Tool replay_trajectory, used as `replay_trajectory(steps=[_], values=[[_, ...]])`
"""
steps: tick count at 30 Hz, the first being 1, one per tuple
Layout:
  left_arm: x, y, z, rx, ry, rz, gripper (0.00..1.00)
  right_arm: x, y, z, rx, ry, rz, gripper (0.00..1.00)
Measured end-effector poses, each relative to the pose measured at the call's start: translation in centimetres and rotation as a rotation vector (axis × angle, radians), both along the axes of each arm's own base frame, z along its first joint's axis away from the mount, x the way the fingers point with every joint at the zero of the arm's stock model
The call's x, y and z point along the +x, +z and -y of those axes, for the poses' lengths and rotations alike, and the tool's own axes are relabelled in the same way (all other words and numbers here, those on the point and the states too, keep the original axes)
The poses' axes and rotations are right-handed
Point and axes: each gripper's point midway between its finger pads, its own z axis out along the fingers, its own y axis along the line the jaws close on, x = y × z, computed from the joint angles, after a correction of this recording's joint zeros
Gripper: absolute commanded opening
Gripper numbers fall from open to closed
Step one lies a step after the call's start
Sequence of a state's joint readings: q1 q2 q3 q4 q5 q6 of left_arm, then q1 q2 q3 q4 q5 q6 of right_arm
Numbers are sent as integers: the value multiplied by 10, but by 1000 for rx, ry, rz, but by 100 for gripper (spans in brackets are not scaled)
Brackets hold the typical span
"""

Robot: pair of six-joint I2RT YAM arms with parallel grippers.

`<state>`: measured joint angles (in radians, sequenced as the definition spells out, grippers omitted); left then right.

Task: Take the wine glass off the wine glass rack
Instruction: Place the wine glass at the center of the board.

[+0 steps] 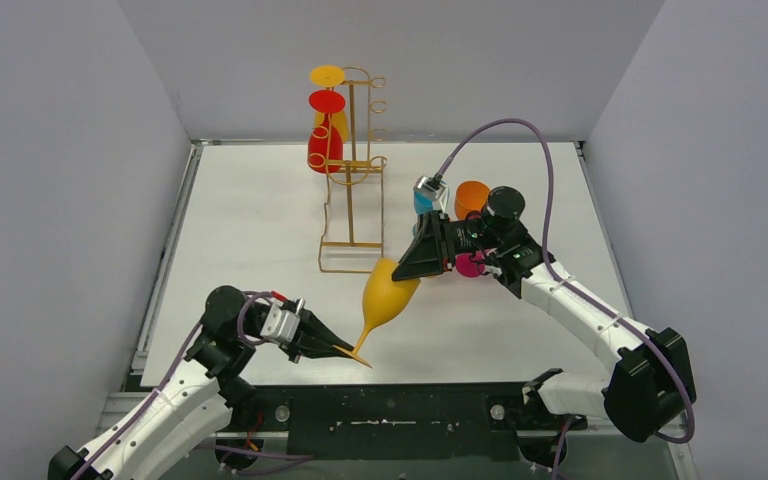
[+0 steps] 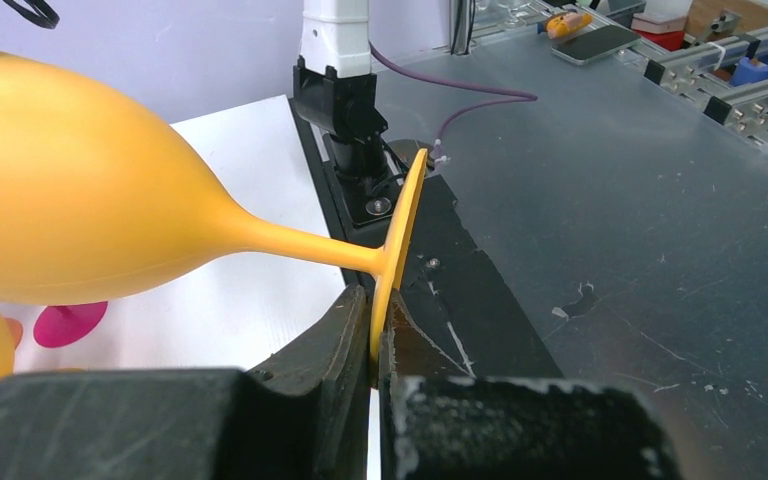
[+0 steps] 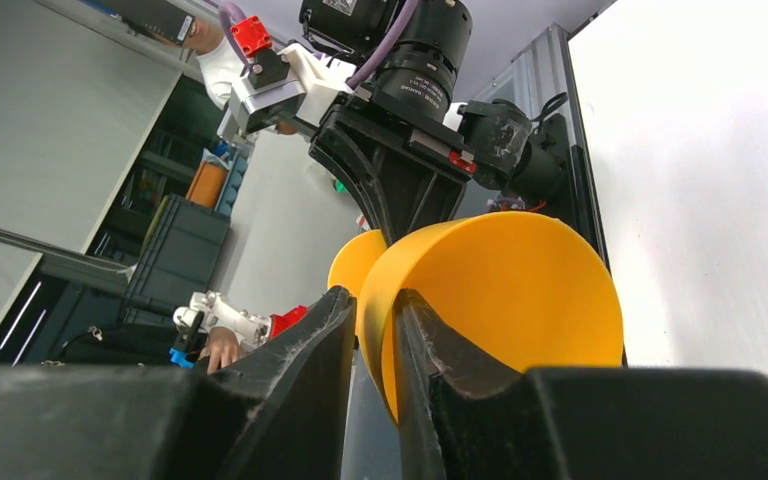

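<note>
Rack glasses [image 1: 324, 148] two, gripped glass [image 1: 388, 295] one

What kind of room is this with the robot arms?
Probably a robot test lab: a left arm and right arm bolted at a white table, plain grey walls boxing it in, a storage crate beyond.

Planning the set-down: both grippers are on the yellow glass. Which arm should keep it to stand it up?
Right, probably: the right gripper pinches the bowl rim of the wine glass, so the foot can go down first. The left gripper clamps the foot's edge, blocking it.
</note>
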<state>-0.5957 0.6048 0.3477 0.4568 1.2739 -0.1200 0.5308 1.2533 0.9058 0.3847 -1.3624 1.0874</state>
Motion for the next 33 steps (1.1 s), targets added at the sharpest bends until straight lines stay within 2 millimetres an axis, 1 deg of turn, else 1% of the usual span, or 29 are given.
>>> replay_trajectory(steps=[5,9,10,11,12,14,15,19,24,27,29,33], values=[[-1,1,0,-2,1,3,0,0,0,0,4,2,6,1],[0,0,-1,2,5,-4,1,-3,2,1,4,16,-9,0],[0,0,-1,3,9,-5,8,-3,2,1,4,16,-10,0],[0,0,-1,2,12,-6,19,-3,2,1,4,15,-10,0],[1,0,-1,2,17,-7,25,-3,1,1,4,14,-10,0],[6,0,0,5,56,-23,31,-4,-1,2,3,15,-11,0],[9,-1,0,8,75,-33,38,-4,-2,2,3,13,-9,0],[17,0,0,4,144,-45,53,-2,-8,1,-2,-2,-16,0],[27,0,-3,9,232,-41,64,2,-16,0,-13,-31,-10,0],[35,-4,-5,22,295,-38,66,5,-21,0,-30,-72,11,0],[43,-10,-8,41,361,-45,68,9,-26,0,-49,-117,40,0],[67,-26,-18,98,533,-74,72,24,-30,1,-89,-226,125,0]])
